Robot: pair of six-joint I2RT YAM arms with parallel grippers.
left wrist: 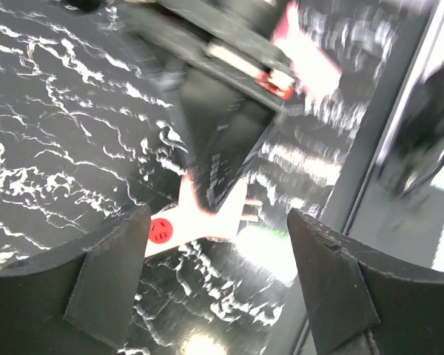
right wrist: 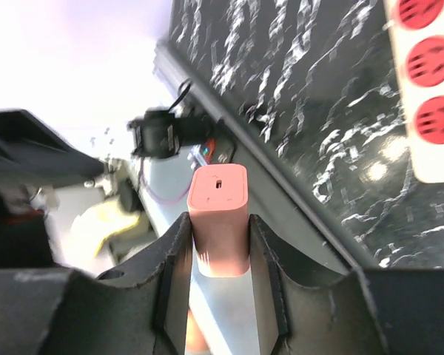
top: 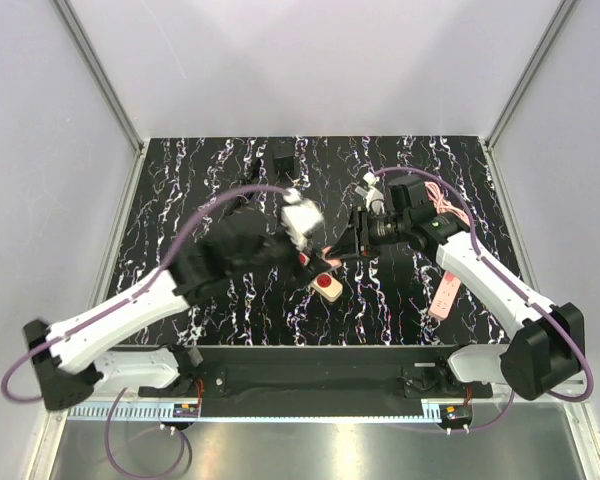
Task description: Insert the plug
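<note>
Left end effector (left wrist: pixel 218 214) hangs released, its fingers (left wrist: pixel 107 281) spread wide with nothing between them, above the cream power strip (top: pixel 326 284) near the middle of the black marbled surface (top: pixel 180 180). Right end effector (right wrist: pixel 220 220) is clenched on a pink block (right wrist: pixel 218 188), held near the strip's red sockets (right wrist: pixel 435 66). The plug (top: pixel 285 155) is the pink block in the right end effector. A pink cable (top: pixel 450 205) loops beside the right arm, and a second strip (top: pixel 442 295) lies near it.
</note>
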